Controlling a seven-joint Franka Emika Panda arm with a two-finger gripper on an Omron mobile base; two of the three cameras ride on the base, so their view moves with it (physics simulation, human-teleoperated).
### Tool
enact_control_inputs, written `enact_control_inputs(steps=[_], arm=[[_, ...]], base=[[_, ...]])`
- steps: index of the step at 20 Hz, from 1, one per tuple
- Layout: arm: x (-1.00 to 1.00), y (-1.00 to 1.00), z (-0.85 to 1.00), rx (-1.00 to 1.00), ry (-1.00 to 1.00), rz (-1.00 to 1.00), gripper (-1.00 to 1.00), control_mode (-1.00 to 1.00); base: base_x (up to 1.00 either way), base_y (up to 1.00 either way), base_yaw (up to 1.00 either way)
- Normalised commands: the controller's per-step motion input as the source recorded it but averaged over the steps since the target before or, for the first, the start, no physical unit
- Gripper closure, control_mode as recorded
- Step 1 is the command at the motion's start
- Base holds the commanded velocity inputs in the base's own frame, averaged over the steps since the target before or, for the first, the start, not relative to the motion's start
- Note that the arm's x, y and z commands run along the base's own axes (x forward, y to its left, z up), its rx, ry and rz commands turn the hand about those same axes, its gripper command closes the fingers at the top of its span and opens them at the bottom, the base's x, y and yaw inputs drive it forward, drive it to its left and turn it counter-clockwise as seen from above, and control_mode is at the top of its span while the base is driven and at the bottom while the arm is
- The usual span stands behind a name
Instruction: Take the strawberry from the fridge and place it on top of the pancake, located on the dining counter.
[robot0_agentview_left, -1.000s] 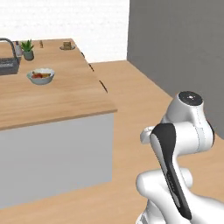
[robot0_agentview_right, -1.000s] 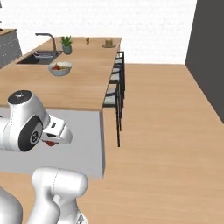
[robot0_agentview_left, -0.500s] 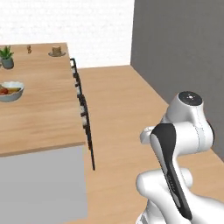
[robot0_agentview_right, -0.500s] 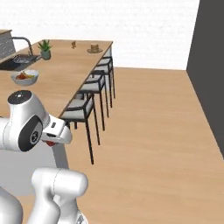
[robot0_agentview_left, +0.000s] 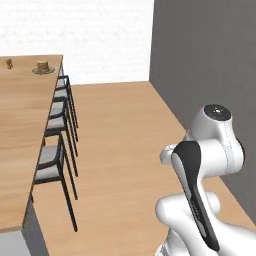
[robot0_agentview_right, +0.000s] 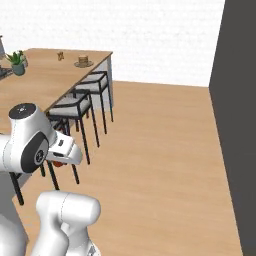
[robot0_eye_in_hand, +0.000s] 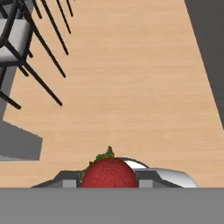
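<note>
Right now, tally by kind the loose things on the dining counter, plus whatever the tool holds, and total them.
Pancake stack, on its plate: 1
Small brown shakers: 2
Potted plant: 1
Strawberry, gripped in the tool: 1
Total: 5

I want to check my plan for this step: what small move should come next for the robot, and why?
Probably keep the gripper closed on the strawberry and drive on along the dining counter toward the pancake. The berry sits between the fingers, but the pancake stack lies at the counter's far end, seemingly too far for the arm.
</note>
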Motion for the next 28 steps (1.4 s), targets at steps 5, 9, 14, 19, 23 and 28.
enact_control_inputs(steps=[5,9,14,19,23,28], arm=[[0.0,0.0,0.0,0.0,0.0,0.0,1.0,1.0],[0.0,0.0,0.0,0.0,0.0,0.0,1.0,1.0],[0.0,0.0,0.0,0.0,0.0,0.0,1.0,1.0],[0.0,0.0,0.0,0.0,0.0,0.0,1.0,1.0],[0.0,0.0,0.0,0.0,0.0,0.0,1.0,1.0],[0.0,0.0,0.0,0.0,0.0,0.0,1.0,1.0]], base=[[1.0,-0.87,0.2],[1.0,-0.4,0.2],[1.0,-0.15,0.19],[1.0,-0.14,0.25],[1.0,-0.01,0.4],[1.0,-0.14,0.49]])
